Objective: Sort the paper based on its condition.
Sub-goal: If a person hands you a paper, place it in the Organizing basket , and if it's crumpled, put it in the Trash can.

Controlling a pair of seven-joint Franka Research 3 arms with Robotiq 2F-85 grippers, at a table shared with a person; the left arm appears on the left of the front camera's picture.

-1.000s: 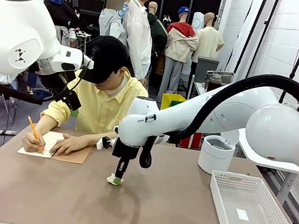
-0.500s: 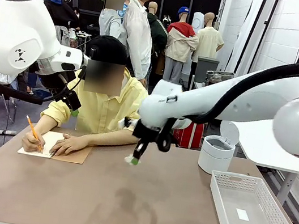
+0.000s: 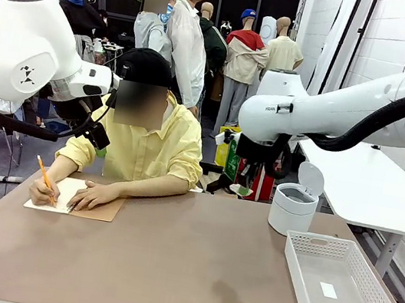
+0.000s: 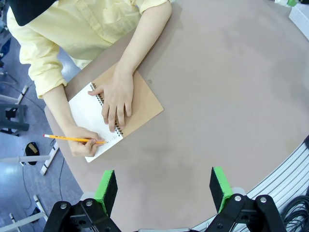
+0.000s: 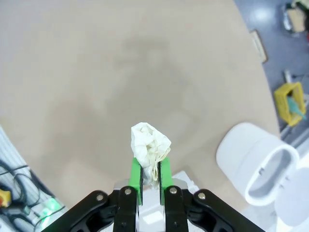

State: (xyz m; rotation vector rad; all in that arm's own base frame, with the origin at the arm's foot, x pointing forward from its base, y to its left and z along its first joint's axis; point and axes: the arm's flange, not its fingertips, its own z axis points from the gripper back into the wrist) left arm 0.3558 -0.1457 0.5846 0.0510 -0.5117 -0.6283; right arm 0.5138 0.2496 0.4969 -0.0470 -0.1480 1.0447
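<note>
A crumpled wad of white paper [image 5: 150,146] sits pinched between the green pads of my right gripper [image 5: 149,175], which is shut on it. In the front view the right gripper [image 3: 237,189] hangs above the table's far edge, just left of the white bin [image 3: 292,208]. From the right wrist, the bin [image 5: 256,164] stands with its lid open, to the right. My left gripper [image 4: 163,189] is open and high over the table's left side, with nothing between its fingers. No flat loose sheet is in view.
A person at the far left writes with a pencil [image 4: 72,139] in a spiral notebook [image 4: 142,104] with a brown cover. A white mesh basket [image 3: 297,276] at the right holds a tiny white tag [image 3: 328,290].
My right arm has risen from the middle of the table and swung right toward the bin, carrying the crumpled paper. The left arm has stayed still.
</note>
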